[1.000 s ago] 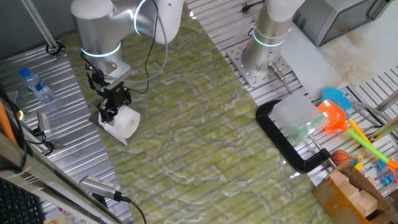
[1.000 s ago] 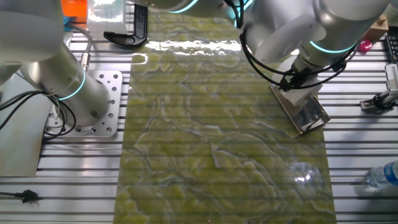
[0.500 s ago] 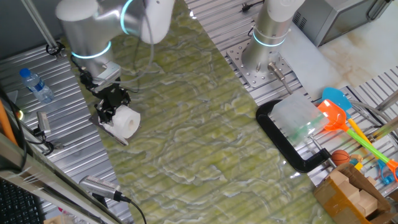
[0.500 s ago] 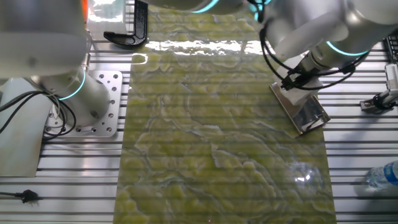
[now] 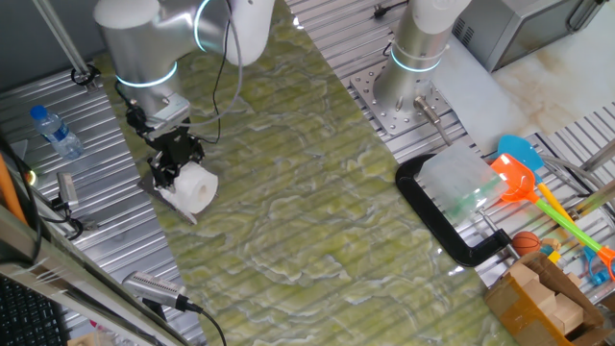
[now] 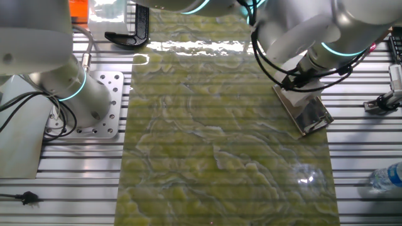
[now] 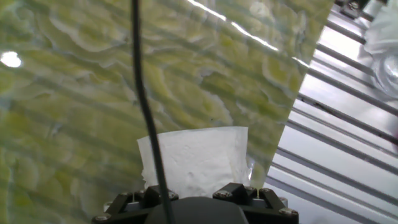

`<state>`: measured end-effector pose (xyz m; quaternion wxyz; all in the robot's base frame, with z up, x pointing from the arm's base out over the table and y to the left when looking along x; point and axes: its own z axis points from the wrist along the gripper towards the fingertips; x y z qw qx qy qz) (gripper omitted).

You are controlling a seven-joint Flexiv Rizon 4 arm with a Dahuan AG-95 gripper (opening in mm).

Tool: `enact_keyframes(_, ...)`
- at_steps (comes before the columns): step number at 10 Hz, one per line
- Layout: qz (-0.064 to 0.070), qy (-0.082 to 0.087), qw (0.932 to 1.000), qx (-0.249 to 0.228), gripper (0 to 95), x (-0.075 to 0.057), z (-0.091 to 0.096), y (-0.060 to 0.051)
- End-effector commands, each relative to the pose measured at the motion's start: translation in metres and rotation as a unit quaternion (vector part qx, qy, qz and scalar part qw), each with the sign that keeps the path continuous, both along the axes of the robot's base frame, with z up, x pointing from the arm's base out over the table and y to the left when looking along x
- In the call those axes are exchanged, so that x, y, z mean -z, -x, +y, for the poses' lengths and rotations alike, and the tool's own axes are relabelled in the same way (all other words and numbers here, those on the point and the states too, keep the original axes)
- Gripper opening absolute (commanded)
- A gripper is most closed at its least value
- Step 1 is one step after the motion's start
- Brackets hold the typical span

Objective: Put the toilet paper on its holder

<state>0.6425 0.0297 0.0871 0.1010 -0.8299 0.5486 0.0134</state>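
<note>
Broadly, the green marbled mat (image 5: pixel 317 192) covers the middle of the table, with the arm (image 5: pixel 159 43) bent over its left edge. Its gripper (image 5: pixel 175 159) sits right against the toilet paper (image 5: pixel 196 187) — the dark fingers are at the roll, but whether they clamp it I cannot tell. The roll lies on the holder (image 6: pixel 308 113), a shiny plate at the mat's edge. 1 water bottle (image 5: pixel 56 132) lies well apart on the slats.
</note>
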Motion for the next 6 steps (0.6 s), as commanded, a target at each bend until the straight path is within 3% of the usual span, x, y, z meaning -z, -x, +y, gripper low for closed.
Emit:
enact_keyframes(1,-0.016,-0.002,0.9998,-0.013,0.0,0.0004,-0.0004,-0.0003)
enact_keyframes(3,-0.028,-0.015,0.9993,-0.020,0.0,0.0004,-0.0004,-0.0003)
enact_keyframes(4,-0.029,-0.024,0.9991,-0.021,0.0,0.0004,-0.0004,-0.0003)
enact_keyframes(6,-0.030,-0.024,0.9989,-0.024,0.0,0.0003,-0.0006,-0.0002)
